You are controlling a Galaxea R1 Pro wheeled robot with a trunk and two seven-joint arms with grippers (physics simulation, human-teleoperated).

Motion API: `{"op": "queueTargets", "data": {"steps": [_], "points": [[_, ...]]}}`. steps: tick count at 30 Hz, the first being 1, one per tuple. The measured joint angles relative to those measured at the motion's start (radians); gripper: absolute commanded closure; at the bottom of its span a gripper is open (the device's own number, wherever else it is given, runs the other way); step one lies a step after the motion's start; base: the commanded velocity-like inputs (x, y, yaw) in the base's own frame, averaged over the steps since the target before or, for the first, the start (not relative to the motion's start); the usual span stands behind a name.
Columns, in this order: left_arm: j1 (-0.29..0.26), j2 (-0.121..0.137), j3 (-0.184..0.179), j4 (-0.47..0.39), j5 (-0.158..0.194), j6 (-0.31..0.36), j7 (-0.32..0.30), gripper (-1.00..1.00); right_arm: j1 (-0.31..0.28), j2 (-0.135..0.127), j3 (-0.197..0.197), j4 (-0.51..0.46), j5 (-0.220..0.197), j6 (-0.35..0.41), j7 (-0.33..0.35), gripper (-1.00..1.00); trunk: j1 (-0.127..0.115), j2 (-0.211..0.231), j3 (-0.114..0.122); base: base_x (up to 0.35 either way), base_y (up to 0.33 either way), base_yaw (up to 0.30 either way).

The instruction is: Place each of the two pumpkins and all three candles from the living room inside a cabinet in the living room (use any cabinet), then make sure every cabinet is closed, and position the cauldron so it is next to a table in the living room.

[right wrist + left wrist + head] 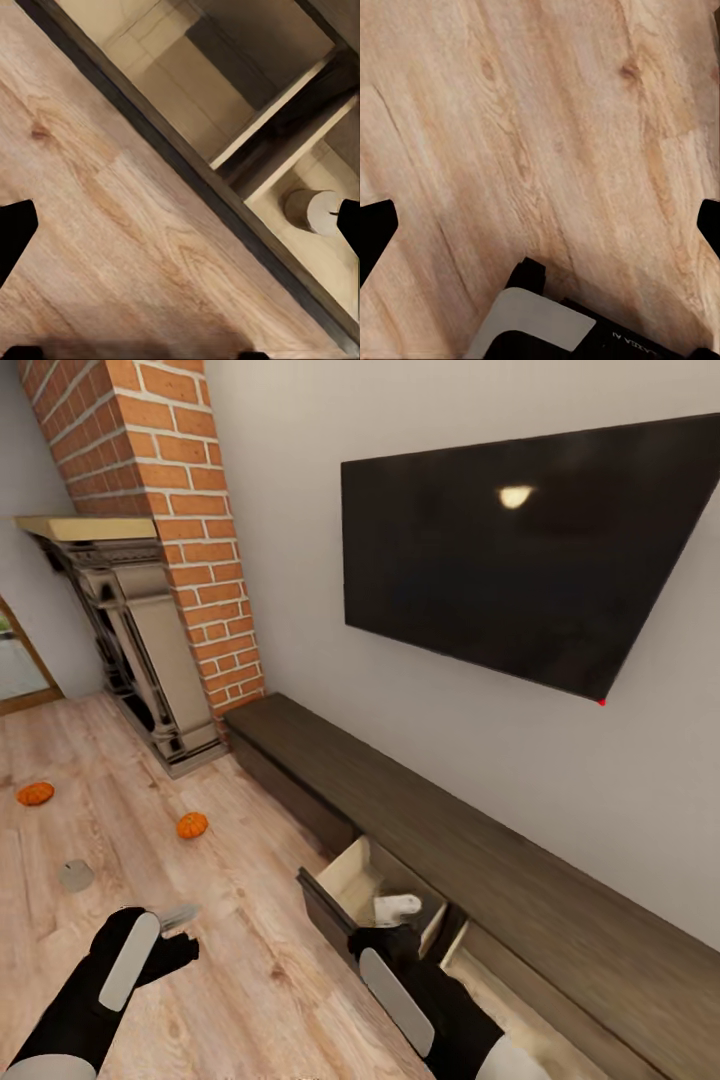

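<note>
End effectors: left [180, 920] and right [180, 217] are held wide, empty | cabinet [420, 810]: drawers are left open for loading, one candle [311, 210] inside | floor [250, 960]: another candle [75, 875], two pumpkins [192, 825] are awaited, likely next.

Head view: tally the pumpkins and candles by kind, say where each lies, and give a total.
Pumpkins: 2, both on the floor.
Candles: 2, one on the floor, one in the open drawer of the cabinet.
Total: 4
</note>
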Motion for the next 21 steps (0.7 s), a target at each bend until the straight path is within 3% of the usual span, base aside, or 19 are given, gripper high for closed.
{"op": "queueTargets", "data": {"steps": [4, 8, 11, 14, 18, 21], "points": [[0.022, 0.016, 0.008, 0.093, -0.004, -0.038, 0.000, -1.00, 0.116, 0.000, 0.033, -0.061, 0.011, -0.017, -0.050, -1.00, 0.000, 0.000, -0.001, 0.000, 0.000, 0.288], [0.031, 0.028, 0.008, 0.265, -0.010, -0.202, -0.012, -1.00, 0.192, 0.000, 0.100, -0.082, 0.016, -0.121, -0.060, -1.00, 0.000, 0.000, -0.003, 0.000, 0.000, 0.276], [0.032, 0.036, 0.007, 0.383, -0.016, -0.304, -0.073, -1.00, 0.209, 0.000, 0.138, -0.083, 0.017, -0.163, -0.062, -1.00, 0.000, 0.000, -0.006, 0.000, 0.000, 0.271], [0.032, 0.082, 0.000, 0.444, -0.017, -0.371, -0.185, -1.00, 0.214, 0.000, 0.164, -0.083, 0.016, -0.175, -0.065, -1.00, 0.000, 0.000, -0.008, 0.000, 0.000, 0.270], [0.034, 0.107, -0.002, 0.477, -0.021, -0.412, -0.250, -1.00, 0.221, 0.000, 0.199, -0.066, 0.017, -0.186, -0.070, -1.00, 0.000, 0.000, -0.011, 0.000, 0.000, 0.269], [0.037, 0.115, -0.004, 0.531, -0.044, -0.469, -0.267, -1.00, 0.226, 0.000, 0.211, -0.019, 0.017, -0.228, -0.071, -1.00, 0.000, 0.000, -0.014, 0.000, 0.002, 0.269]]}}
